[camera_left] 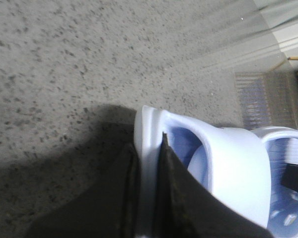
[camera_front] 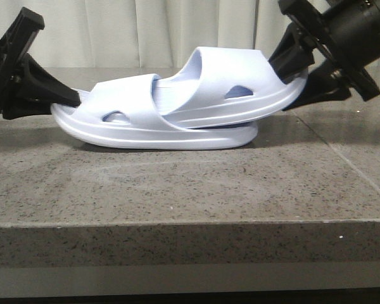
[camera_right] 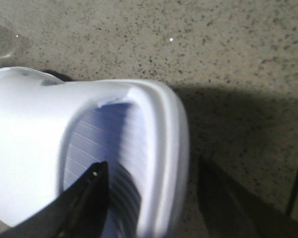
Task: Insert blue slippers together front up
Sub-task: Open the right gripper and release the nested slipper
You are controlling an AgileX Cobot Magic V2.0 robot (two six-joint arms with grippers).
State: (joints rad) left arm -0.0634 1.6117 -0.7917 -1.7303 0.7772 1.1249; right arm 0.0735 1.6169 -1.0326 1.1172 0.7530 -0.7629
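The blue slippers are nested on the granite table. The lower slipper (camera_front: 158, 136) lies flat on its sole. The upper slipper (camera_front: 240, 76) is tilted, its heel end tucked under the lower one's strap and its front raised at the right. My left gripper (camera_front: 76, 98) is shut on the lower slipper's left end; in the left wrist view its fingers (camera_left: 149, 141) pinch the sole's edge beside the strap (camera_left: 228, 163). My right gripper (camera_front: 301, 79) stands open astride the raised front. One finger (camera_right: 97, 188) is over the ribbed footbed (camera_right: 114, 148), the other (camera_right: 213, 198) outside, apart from the rim.
The grey speckled table (camera_front: 177, 190) ends in a front edge (camera_front: 190, 223) well before the slippers. A pale curtain (camera_front: 145, 31) hangs behind the table. Both dark arms reach in from the upper left and upper right corners.
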